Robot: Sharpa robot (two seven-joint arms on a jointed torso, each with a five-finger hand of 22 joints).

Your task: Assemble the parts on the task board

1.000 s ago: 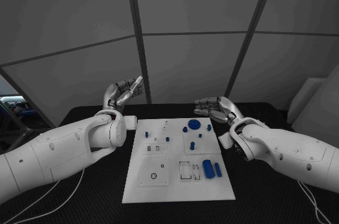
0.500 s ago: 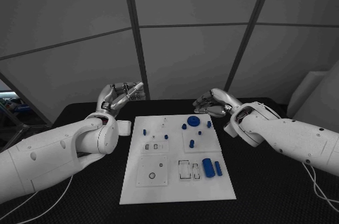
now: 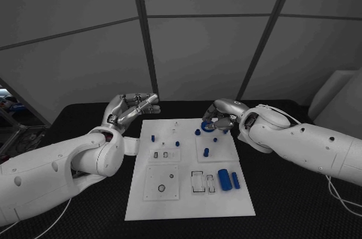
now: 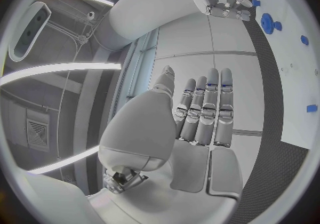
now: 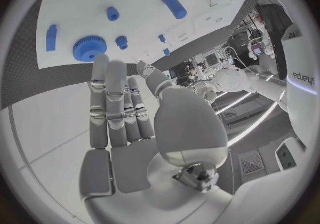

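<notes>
Nearest, the task board (image 3: pixel 189 197) lies flat at the centre of the black table (image 3: pixel 302 207). Toward its 4 o'clock corner a long blue cylinder (image 3: pixel 224 179) lies beside a thinner blue bar (image 3: pixel 235 180). Further up, small blue pegs (image 3: pixel 177 143) stand around mid-board. At the board's 1 o'clock edge sits the blue gear (image 3: pixel 208 126), directly beneath the right hand (image 3: pixel 219 116), whose fingers are partly curled and grasp nothing. At 11 o'clock, off the board, the left hand (image 3: pixel 132 107) hovers, released, fingers extended.
</notes>
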